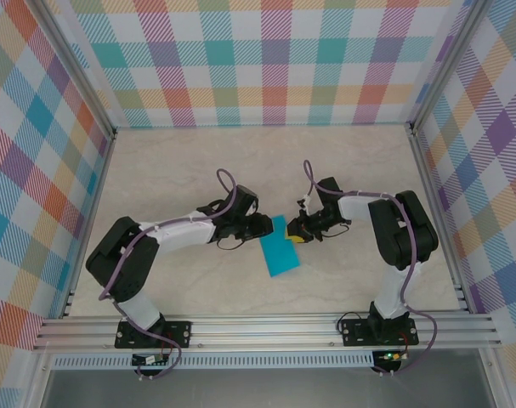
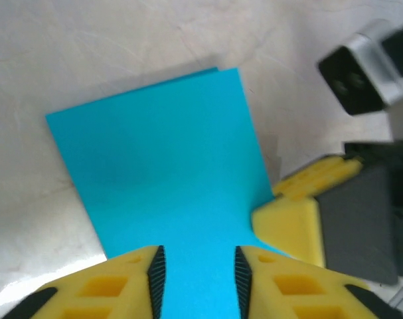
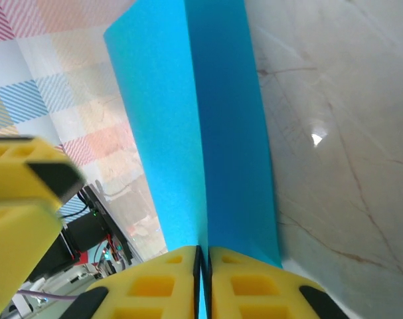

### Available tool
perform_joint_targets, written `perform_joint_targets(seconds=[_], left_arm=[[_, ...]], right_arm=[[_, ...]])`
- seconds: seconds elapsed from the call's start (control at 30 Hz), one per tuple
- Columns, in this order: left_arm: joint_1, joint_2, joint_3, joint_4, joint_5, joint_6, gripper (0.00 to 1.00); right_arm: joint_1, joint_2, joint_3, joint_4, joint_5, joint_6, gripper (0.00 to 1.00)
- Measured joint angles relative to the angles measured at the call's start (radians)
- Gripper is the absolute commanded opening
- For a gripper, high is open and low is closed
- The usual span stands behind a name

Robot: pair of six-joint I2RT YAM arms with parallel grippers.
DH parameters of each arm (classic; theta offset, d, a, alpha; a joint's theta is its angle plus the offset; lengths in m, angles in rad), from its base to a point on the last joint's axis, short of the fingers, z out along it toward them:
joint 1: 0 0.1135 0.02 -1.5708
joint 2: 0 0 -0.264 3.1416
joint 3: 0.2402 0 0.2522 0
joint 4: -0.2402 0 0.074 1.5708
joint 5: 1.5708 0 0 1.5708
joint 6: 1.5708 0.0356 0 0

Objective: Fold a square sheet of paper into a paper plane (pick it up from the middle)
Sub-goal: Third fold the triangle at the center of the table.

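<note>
The thin, floppy sheet of paper (image 1: 280, 246) extends ahead of the right gripper (image 3: 202, 264), pinched in its closed fingers. The left gripper (image 2: 198, 272) is above it, jaws apart. Probably best held beside the crease.

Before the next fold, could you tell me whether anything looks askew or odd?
The paper looks slightly misfolded: in the left wrist view a small step shows along its far edge, as if the layers don't line up. Nothing else stands out.

Pale marbled beige tabletop (image 1: 240, 161), back and side walls (image 1: 266, 59) in pastel plaid of teal, orange and purple, aluminium frame rails (image 1: 266, 327) along the near edge, small glare spot (image 3: 315, 139) on the surface
</note>
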Motion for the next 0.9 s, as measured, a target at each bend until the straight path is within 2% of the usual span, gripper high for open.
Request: perform_joint_targets(seconds=[0.17,0.37,0.47,0.7,0.9], left_arm=[[-0.114,-0.117,-0.040,-0.027,-0.101,0.077,0.60],[-0.312,-0.169,-0.040,-0.069,-0.232,0.169,0.68],[-0.382,-0.164,-0.039,-0.096,-0.301,0.204,0.70],[-0.535,0.024,0.095,-0.219,-0.518,0.293,0.71],[-0.652,0.194,0.231,-0.338,-0.748,0.338,0.73]], right_arm=[[0.000,-0.020,-0.054,0.044,0.024,0.097,0.09],[0.000,-0.136,-0.136,0.101,0.069,0.231,0.11],[0.000,-0.177,-0.156,0.117,0.087,0.280,0.12],[0.000,-0.185,-0.160,0.124,0.098,0.310,0.15],[0.000,-0.176,-0.158,0.120,0.097,0.307,0.17]])
